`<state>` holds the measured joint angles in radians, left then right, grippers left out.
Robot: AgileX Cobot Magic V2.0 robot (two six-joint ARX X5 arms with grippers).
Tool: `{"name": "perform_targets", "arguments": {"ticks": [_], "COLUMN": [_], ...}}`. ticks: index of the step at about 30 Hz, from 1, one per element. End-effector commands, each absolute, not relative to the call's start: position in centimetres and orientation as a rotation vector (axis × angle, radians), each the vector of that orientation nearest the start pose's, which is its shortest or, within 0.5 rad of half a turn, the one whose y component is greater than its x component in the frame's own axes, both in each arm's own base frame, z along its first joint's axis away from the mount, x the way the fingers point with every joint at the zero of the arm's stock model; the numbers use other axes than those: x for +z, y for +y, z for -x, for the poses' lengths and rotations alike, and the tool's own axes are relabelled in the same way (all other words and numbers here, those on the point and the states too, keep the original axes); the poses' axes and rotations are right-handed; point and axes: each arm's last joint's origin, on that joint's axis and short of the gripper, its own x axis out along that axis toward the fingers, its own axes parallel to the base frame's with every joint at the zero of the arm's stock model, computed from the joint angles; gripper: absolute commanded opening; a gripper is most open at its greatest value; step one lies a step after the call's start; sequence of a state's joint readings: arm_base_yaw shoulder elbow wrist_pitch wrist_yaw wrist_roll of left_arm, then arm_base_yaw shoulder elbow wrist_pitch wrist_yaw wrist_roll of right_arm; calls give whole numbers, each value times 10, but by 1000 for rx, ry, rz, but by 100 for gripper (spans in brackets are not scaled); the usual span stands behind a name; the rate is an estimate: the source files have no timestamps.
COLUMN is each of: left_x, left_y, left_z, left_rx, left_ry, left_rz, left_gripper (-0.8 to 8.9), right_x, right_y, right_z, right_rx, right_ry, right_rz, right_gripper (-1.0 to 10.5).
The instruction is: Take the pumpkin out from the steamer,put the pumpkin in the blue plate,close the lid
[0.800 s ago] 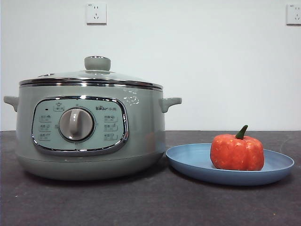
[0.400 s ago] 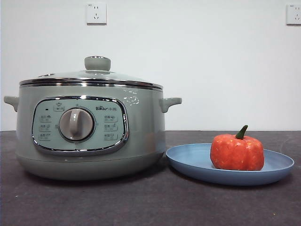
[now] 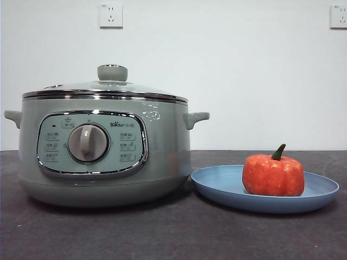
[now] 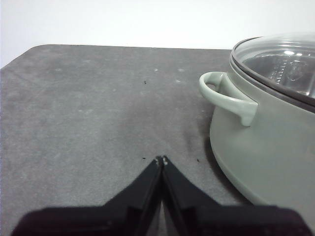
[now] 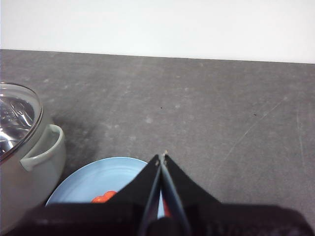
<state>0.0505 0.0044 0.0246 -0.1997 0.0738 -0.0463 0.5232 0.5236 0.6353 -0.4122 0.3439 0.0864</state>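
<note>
Pumpkin (image 3: 273, 175) is sitting upright in the blue plate (image 3: 217, 187), stem tilted, toward the plate's right half in the front view. Plate's on the dark tabletop (image 3: 162, 233) just beside the steamer (image 3: 103, 149), w/ the glass lid (image 3: 105, 89) seated on the pot rim, knob up. Left pincer (image 4: 161, 159) is above bare tabletop near the steamer's side handle, jaws pressed together, nothing in them. Right pincer (image 5: 161, 156) is over the plate edge, jaws also closed tight & empty. Neither arm shows in the front view.
</note>
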Motion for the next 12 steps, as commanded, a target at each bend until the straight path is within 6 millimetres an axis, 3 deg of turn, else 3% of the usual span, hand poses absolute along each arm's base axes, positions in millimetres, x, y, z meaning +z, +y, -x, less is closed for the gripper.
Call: {"name": "perform_targets", "arguments": {"ticks": [1,8,12], "left_x": [148,148,148], "left_y": [3,3,3], "left_z": [-95,-95,-95], "left_rx": [-19,-19,-19], "left_ry": [205,205,205], "left_rz": [66,66,66], "left_gripper": [-3,-3,-3], "right_x": [294,294,293], "right_y": [51,51,40], "right_z": [-108,-107,-94], "right_rx": [164,164,154], "right_ry": [277,281,246], "right_rz": [30,32,56], "right_gripper": [5,5,5]}}
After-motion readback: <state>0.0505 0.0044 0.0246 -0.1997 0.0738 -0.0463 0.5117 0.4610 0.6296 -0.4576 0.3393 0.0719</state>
